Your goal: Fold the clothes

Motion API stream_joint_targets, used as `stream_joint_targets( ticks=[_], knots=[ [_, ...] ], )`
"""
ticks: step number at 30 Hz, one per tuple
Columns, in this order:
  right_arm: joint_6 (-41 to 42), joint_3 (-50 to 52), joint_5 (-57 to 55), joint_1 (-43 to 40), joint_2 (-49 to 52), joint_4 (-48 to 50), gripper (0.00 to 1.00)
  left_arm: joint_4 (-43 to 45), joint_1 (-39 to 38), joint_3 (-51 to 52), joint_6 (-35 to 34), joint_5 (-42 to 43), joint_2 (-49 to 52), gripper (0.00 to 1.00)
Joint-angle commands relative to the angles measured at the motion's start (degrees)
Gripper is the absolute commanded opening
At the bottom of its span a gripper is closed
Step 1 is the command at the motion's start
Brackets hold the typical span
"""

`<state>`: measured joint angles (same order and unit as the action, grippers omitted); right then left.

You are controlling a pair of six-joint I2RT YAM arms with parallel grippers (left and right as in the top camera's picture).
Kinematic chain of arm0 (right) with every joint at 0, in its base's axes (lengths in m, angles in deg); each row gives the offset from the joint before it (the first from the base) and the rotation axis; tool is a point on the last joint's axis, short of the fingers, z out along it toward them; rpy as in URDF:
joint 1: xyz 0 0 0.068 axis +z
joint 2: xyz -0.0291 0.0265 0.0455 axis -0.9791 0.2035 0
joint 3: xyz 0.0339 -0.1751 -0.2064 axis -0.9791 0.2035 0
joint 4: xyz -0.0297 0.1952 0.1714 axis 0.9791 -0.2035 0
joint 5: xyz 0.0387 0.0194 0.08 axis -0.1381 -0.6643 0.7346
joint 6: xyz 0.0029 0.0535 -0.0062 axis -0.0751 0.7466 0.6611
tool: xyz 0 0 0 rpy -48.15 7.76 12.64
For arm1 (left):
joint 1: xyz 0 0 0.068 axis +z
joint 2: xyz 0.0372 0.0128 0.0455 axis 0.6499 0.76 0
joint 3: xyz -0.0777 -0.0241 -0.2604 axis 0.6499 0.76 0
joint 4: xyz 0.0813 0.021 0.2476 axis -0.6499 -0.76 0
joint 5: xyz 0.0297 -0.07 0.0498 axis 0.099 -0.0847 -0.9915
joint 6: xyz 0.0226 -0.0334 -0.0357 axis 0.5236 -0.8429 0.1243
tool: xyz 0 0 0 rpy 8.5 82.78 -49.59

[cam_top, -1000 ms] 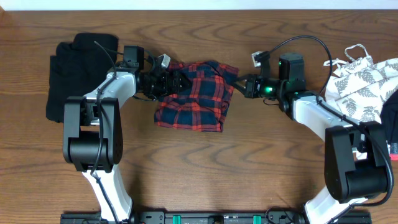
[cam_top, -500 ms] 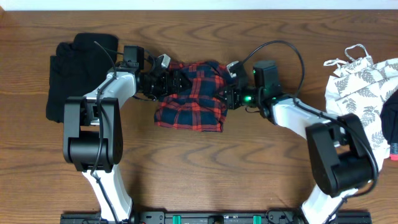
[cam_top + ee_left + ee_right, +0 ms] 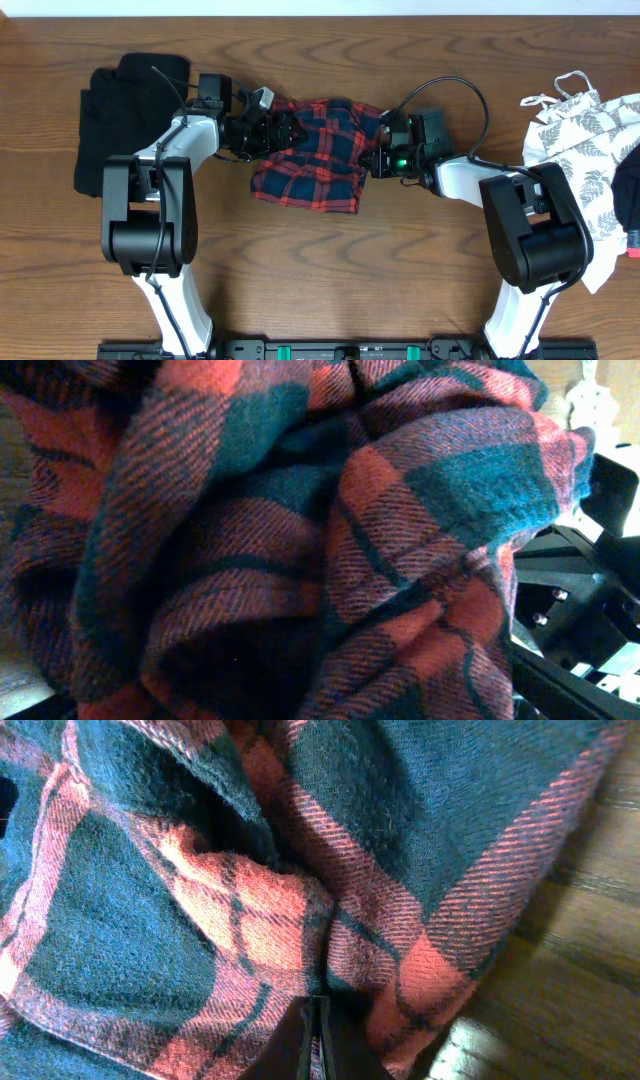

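1. Plaid shirt (image 3: 315,150) lies crumpled on the table (image 3: 330,260). Overhead, the right gripper (image 3: 376,160) has come down to the shirt's right edge. The left gripper (image 3: 270,130) stays at its left edge.
2. Left wrist: bunched cloth fills the view. The jaws are spread wide, and any hold is unclear.
3. Right wrist: the fingers (image 3: 290,1048) are pressed together at a fold. I cannot tell if cloth is caught, but the next pull looks near.

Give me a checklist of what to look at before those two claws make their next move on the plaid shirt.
1. Right claw shut at the plaid shirt's right edge: ok.
2. Cloth pinched in it: cannot tell.
3. Left claw wide open at the left edge: ok.
4. Shirt lying flat: not ok, bunched.
5. Black garment and leaf-print garment apart from the shirt: ok.
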<state>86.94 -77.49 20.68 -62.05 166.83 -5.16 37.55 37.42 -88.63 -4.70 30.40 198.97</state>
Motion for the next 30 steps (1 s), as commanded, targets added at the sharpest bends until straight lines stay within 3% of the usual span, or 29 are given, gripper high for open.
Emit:
stream_joint_targets(
  ticks=[1,4,7,14,22,23,27,29,30],
  knots=[
    [0.6,0.4,-4.1,0.6,3.1,-0.6,0.04,-0.6,-0.2,0.6,0.7,-2.0,2.3,0.8],
    [0.6,0.4,-0.4,0.6,3.1,0.3,0.04,-0.2,-0.2,0.6,0.7,-2.0,2.3,0.81],
    [0.6,0.4,4.5,0.6,2.7,1.1,0.08,-0.3,-0.6,0.6,0.7,-2.0,2.3,1.0],
    [0.7,-0.1,8.1,0.7,1.4,1.9,0.1,-0.5,-2.7,0.7,0.7,-2.0,2.3,0.98],
    [1.1,-0.1,4.2,2.0,1.4,1.8,0.11,-3.1,-6.4,1.3,0.8,-2.0,2.3,0.99],
    [1.1,-0.1,4.2,2.1,1.4,1.8,0.11,-3.0,-6.8,1.3,1.0,-2.0,2.3,0.96],
    [1.1,-0.1,4.2,2.1,1.4,1.7,0.11,-2.7,-7.6,1.3,1.2,-2.0,2.3,0.56],
    [1.1,-0.1,4.2,2.2,1.4,1.7,0.11,-3.0,-7.6,1.3,1.2,-2.0,2.3,0.27],
    [1.1,-0.1,4.2,2.2,1.4,1.7,0.11,-3.1,-7.6,1.3,1.2,-2.0,2.3,0.19]
  ],
)
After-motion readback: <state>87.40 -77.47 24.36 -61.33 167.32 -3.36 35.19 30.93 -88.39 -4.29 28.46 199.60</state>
